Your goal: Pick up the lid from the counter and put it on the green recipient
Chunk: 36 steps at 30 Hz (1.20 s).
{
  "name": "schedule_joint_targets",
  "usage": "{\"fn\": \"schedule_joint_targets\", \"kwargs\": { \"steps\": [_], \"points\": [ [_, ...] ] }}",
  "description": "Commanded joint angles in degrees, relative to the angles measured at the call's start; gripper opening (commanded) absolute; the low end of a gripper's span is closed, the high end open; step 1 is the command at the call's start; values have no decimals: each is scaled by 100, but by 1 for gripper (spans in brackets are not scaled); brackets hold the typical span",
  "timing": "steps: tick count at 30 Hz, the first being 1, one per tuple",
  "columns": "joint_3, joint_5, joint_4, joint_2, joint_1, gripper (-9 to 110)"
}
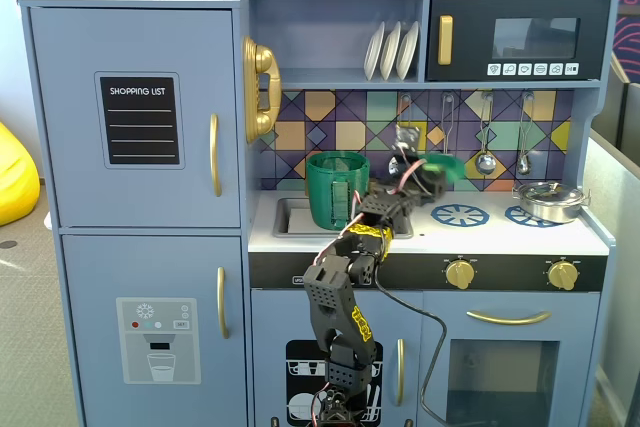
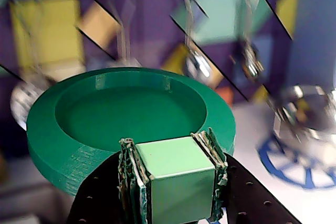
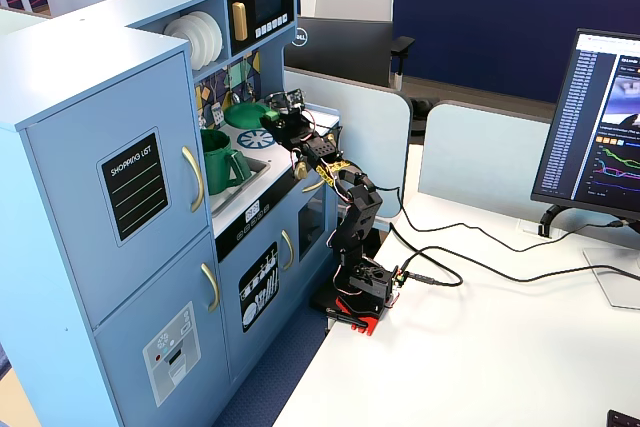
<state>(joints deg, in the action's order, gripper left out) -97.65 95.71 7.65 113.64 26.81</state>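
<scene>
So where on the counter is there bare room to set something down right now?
Bare white counter runs along the front edge, between the blue burner rings and the gold knobs. It is crowded on the left of this fixed view: the green pot sits in the sink, with the lid held just beside it.

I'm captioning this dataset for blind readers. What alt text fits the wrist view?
The gripper clamps the light-green handle of the green lid, holding it above the white counter, with a blurred tiled backsplash and blue burner ring behind.
</scene>
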Motion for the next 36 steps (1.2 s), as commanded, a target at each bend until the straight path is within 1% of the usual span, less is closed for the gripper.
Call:
{"fn": "schedule_joint_targets", "kwargs": {
  "steps": [1, 10, 17, 23, 36],
  "points": [
    [853, -35, 457, 677, -369, 0],
    [1538, -167, 1345, 773, -1336, 0],
    [1336, -132, 1582, 940, -2013, 0],
    [1318, -35, 1582, 791, -2206, 0],
    [888, 123, 1538, 729, -2285, 0]
  ]
}}
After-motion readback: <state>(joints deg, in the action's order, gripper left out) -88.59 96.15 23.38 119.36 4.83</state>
